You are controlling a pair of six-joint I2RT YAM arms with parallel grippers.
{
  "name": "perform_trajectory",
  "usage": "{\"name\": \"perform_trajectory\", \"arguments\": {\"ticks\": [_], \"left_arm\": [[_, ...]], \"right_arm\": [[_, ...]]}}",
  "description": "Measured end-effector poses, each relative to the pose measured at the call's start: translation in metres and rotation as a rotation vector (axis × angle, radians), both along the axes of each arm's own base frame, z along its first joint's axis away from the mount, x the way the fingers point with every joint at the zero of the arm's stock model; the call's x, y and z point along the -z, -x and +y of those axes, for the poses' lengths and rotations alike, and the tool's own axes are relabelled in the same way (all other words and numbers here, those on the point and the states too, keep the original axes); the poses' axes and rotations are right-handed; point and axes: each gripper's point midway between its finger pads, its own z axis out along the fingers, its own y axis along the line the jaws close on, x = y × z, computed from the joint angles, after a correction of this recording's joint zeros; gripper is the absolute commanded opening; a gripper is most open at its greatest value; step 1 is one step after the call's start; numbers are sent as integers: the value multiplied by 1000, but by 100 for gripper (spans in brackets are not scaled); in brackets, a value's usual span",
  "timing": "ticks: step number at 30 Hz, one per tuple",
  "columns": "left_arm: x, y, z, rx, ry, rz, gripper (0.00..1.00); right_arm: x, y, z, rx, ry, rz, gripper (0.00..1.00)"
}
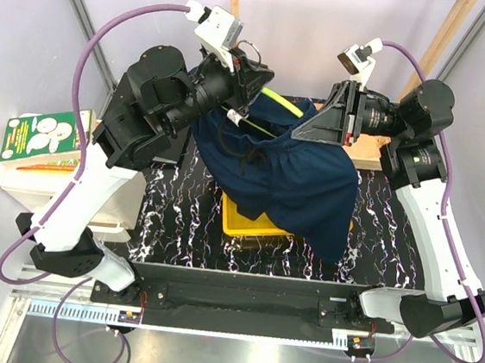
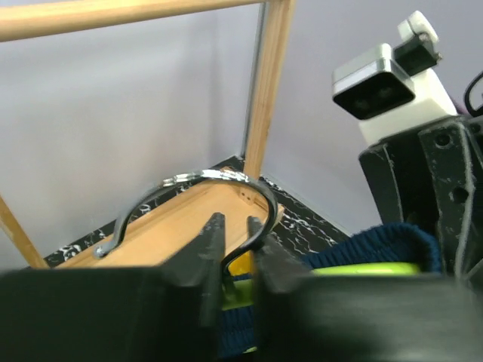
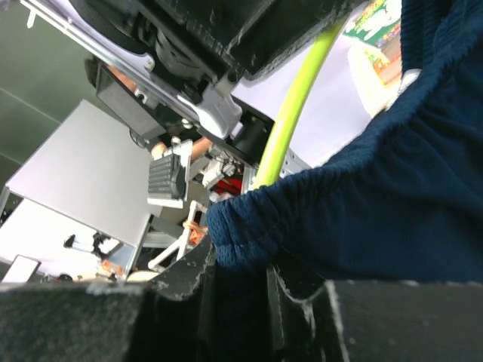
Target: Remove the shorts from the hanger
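Navy fabric, the shorts (image 1: 286, 177) hang off the surface, raised between the two arms over the middle of the table (image 1: 178, 218). Their lower part drapes down over the yellow tray (image 1: 242, 225), which sits toward the table's near edge. The waistband is on the hanger (image 1: 281, 101), whose lime-green arm runs through the gathered elastic.

Step in hand, as judged: separation of garment from hanger, with each arm holding one part.
- The left gripper (image 2: 235, 234) is closed on the hanger. The shank of the metal hook (image 2: 207, 179) passes between its fingers (image 2: 211, 249).
- The right gripper (image 3: 238, 264) is clamped on the edge of the waistband, with navy fabric pinched between its jaws, just beside the green hanger arm.

Next move, as judged:
1. Hold the hanger steady by the hook.
2. Draw the waistband sideways and off the end of the hanger arm.
3. Keep the pull in line with the arm, since the elastic is likely to snag on the tip.

How the far side of the waistband sits on the hanger cannot be seen.

The wooden rack (image 2: 272, 83) stands at the table's far edge, behind the hook.

A white box with a green printed label (image 1: 39, 138) lies off the table's left edge. Its writing is too small to read. No other brand or text is legible.
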Motion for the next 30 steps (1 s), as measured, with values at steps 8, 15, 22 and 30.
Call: {"name": "perform_trajectory", "arguments": {"ticks": [8,15,22,30], "left_arm": [[12,-13,7,-66,-103,-31,0],[25,-28,26,-193,-162,-32,0],[47,-37,34,-251,-209,-6,0],[42,-35,40,-267,-201,-15,0]], "right_arm": [[8,-22,2,149,37,-20,81],[14,-62,-9,470,107,-10,92],[33,-88,-12,614,163,67,86],[44,-97,7,639,224,77,42]]}}
